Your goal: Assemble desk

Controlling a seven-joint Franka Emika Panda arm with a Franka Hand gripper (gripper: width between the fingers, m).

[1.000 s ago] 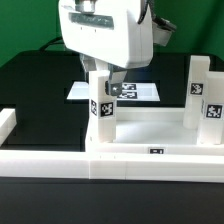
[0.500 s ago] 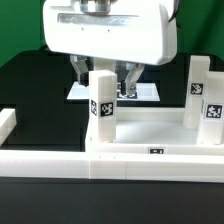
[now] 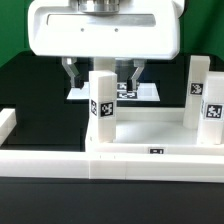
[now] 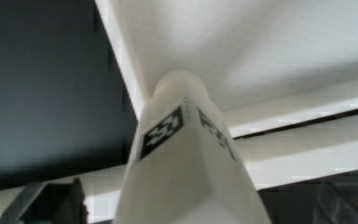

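Observation:
The white desk top (image 3: 150,133) lies against the border rail with legs standing up from its corner sockets. The tagged left leg (image 3: 102,108) stands upright; two more tagged legs (image 3: 199,86) (image 3: 214,110) stand at the exterior view's right. My gripper (image 3: 102,88) hangs over the left leg, open, with one finger (image 3: 72,78) on each side of the leg's top and a gap to it. In the wrist view the leg (image 4: 185,150) rises between the dark fingers (image 4: 48,200). The far left corner of the top is hidden by the leg.
The long low white border rail (image 3: 50,160) runs along the front and turns up at the exterior view's left (image 3: 8,125). The marker board (image 3: 147,92) lies flat on the black table behind the leg. A green wall stands at the back.
The gripper has turned to face the camera squarely and its fingers have spread apart, from close at the leg's top to one on each side. The leg has stayed upright.

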